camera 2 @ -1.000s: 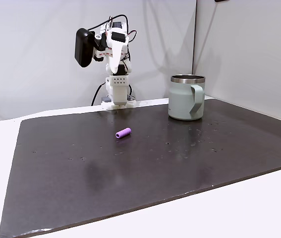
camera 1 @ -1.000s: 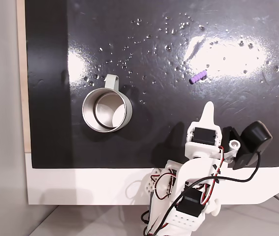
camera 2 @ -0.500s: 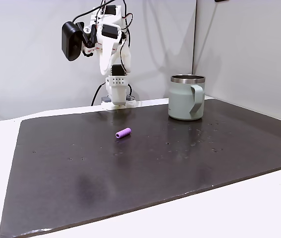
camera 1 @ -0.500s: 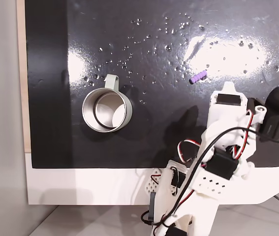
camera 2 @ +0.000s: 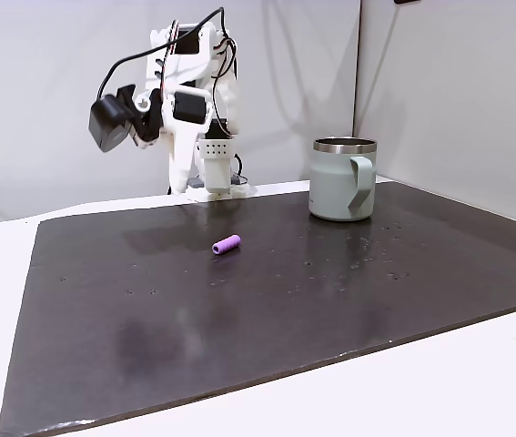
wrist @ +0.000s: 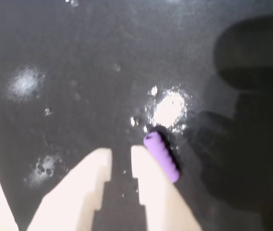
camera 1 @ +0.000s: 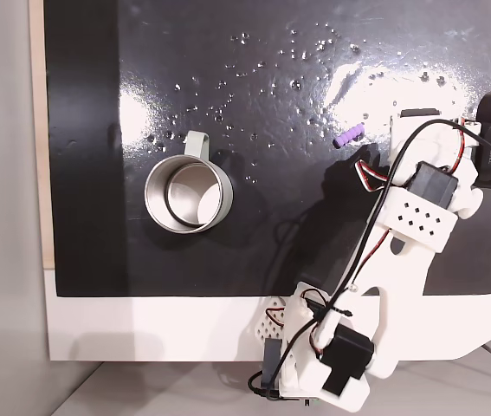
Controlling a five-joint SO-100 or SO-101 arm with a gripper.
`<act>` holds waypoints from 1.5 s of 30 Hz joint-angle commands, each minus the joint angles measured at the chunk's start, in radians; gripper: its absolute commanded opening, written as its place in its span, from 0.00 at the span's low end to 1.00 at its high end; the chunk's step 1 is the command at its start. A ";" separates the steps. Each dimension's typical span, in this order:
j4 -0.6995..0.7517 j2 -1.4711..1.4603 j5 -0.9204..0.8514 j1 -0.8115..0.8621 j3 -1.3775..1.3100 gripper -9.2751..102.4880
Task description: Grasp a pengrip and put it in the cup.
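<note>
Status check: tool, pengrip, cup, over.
Tool empty, narrow gap, above mat. Pengrip lies beside right finger, ungrasped. Cup upright, clear.

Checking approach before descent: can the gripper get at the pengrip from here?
Probably yes. In the wrist view the gripper is slightly open, and the pengrip lies bare on the mat just right of the fingertips, not between them. Nothing blocks it, and the cup stands far off. A small sideways shift looks needed.
</note>
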 commanded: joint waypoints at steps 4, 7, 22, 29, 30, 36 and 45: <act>-0.025 -0.121 -0.005 -0.014 -0.155 0.09; -0.025 -0.175 0.011 -0.037 -0.179 0.12; 0.120 -0.207 -0.043 -0.138 -0.124 0.24; 0.120 -0.250 -0.135 -0.144 -0.071 0.23; 0.120 -0.261 -0.141 -0.144 -0.072 0.23; 0.107 -0.313 -0.144 -0.167 -0.074 0.23; 0.094 -0.362 -0.143 -0.229 -0.071 0.13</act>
